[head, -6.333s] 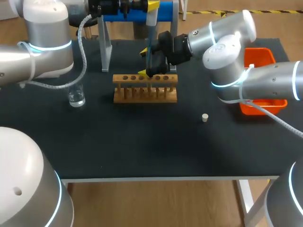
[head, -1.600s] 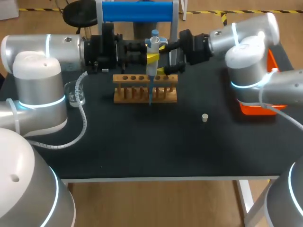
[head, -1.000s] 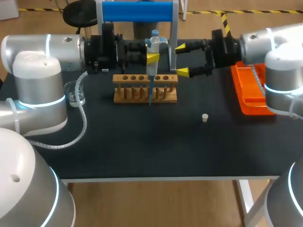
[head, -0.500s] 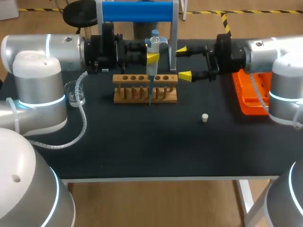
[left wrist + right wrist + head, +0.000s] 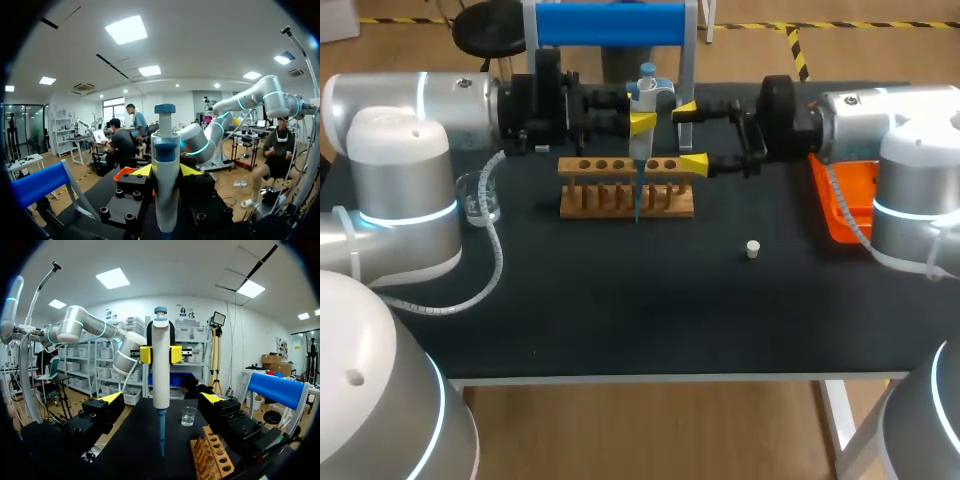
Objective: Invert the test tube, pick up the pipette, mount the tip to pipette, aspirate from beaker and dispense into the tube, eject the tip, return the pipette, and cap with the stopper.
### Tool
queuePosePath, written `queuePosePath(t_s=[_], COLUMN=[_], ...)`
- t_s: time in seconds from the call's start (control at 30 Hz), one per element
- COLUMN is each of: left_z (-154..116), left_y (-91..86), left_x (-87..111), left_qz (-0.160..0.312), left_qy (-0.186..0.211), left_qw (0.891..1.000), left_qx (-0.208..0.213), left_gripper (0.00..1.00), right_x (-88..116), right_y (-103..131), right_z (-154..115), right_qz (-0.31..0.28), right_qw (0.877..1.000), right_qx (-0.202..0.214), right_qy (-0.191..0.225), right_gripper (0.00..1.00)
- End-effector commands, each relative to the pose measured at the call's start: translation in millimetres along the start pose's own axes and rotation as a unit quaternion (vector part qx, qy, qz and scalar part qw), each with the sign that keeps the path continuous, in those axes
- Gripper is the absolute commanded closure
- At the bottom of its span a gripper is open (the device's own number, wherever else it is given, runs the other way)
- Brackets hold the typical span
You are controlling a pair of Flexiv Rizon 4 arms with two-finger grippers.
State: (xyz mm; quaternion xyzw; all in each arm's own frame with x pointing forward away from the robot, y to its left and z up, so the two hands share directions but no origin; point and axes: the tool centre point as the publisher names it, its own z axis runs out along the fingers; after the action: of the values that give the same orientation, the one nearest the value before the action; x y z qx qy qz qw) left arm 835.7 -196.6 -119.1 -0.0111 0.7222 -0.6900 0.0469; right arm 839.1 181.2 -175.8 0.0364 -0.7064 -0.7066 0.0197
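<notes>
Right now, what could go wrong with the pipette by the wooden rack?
The right gripper is open and close to the pipette, which the left gripper holds. A bump might tilt it. The blue tip hangs near the rack, so it might hit the wood. The stopper lies loose on the table and could get knocked away.

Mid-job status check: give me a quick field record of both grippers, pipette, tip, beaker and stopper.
left gripper: shut on pipette, held upright
blue tip: mounted, pointing down by the wooden rack
right gripper: open, facing the pipette, not touching it
beaker: on table, beyond rack's left end
stopper: loose on table, toward the right arm's side of the rack
</notes>
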Motion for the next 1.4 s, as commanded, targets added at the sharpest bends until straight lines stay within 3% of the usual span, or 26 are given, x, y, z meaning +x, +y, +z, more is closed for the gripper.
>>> queuePosePath(t_s=[0.03, 0.47, 0.77, 1.4], left_z=[0, 0, 0, 0], left_y=[-0.2, -0.2, -0.2, -0.2], left_x=[0.4, 0.4, 0.4, 0.4], left_qz=[0.001, 0.001, 0.001, 0.001], left_qy=[-0.001, -0.001, -0.001, -0.001], left_qw=[1.000, 1.000, 1.000, 1.000], left_qx=[0.001, 0.001, 0.001, 0.001], left_gripper=[1.00, 1.00, 1.00, 1.00], right_x=[-2, 2, 0, -3], right_y=[1, 8, 6, 10], right_z=[12, 37, 51, 67], right_qz=[0.001, 0.001, 0.005, 0.013], right_qw=[1.000, 1.000, 1.000, 1.000], right_qx=[-0.001, -0.005, -0.002, -0.006], right_qy=[-0.001, 0.013, 0.007, -0.011], right_gripper=[0.00, 0.00, 0.06, 0.35])
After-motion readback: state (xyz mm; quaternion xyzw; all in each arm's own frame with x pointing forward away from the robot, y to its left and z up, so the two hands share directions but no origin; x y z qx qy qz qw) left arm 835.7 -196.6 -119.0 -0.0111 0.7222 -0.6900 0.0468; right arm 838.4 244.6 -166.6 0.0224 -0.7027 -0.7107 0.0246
